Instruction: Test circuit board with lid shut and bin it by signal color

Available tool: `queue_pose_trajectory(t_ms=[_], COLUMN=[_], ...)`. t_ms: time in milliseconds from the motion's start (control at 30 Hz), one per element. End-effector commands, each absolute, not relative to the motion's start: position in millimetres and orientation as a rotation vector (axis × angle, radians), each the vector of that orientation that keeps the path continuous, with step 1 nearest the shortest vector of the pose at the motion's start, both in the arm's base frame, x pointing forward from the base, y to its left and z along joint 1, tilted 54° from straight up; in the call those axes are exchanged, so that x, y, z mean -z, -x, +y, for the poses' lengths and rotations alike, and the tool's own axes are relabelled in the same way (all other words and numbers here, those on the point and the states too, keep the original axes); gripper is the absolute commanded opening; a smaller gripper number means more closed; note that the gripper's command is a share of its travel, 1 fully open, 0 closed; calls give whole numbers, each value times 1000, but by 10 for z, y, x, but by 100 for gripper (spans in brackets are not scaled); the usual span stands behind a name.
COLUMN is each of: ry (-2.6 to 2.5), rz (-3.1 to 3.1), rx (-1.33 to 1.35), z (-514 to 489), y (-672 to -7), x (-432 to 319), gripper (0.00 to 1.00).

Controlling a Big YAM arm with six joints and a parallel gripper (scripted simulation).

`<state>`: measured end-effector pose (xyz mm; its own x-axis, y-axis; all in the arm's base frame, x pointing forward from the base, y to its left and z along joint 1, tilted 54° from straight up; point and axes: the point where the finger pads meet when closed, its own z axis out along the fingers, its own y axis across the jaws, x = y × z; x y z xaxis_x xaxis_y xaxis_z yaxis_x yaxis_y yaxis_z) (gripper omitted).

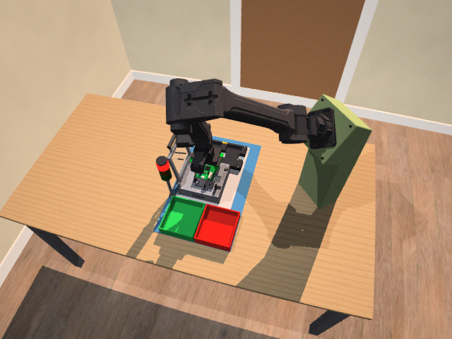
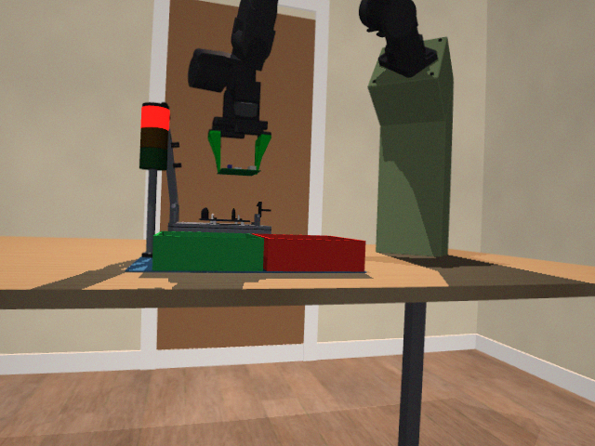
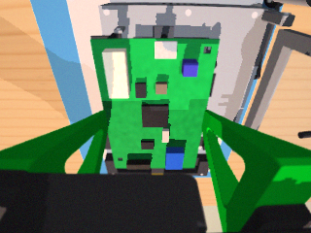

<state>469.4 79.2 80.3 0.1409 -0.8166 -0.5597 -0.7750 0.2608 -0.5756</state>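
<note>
The jaws (image 2: 238, 161) are hanging well above the tester (image 2: 219, 225) and are gripping the circuit board (image 3: 157, 104) across its width; the green fingers are bearing on its two long edges. In the wrist view the board is sitting face up and level, white connector (image 3: 115, 74) toward the far end. The signal tower (image 2: 154, 135) is showing red at its top segment, and the tester's lid (image 1: 176, 160) is standing open toward the tower side.

Judged step: carrying the board from the tester over to the red bin (image 1: 217, 226).

Risks from here:
- The green bin (image 1: 180, 217) is touching the red bin along one wall, and it is lying more directly in front of the tester. A carry that is stopping short or drifting toward the tower side is likely to put the board over the wrong bin.
- The grip is only on the board's thin edges. A quick swing or a knock is likely to twist the board or slip it out over the bench (image 1: 91, 153).
- Letting go from the present height is far too high; the board needs lowering close to the bin floor first, or it may bounce out or end leaning on a wall.
- Descending off-centre is risking the fingers catching the bin rim and tipping or shoving it off the blue mat (image 1: 251, 171).
</note>
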Motion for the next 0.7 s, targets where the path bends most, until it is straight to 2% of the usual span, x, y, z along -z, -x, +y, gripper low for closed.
queue_pose_trajectory(t_ms=[0, 667], ry=[1481, 1467], rz=[1595, 1584], rx=[61, 54], z=[998, 2269], y=[-4637, -4258], x=[-952, -1120], gripper=[72, 72])
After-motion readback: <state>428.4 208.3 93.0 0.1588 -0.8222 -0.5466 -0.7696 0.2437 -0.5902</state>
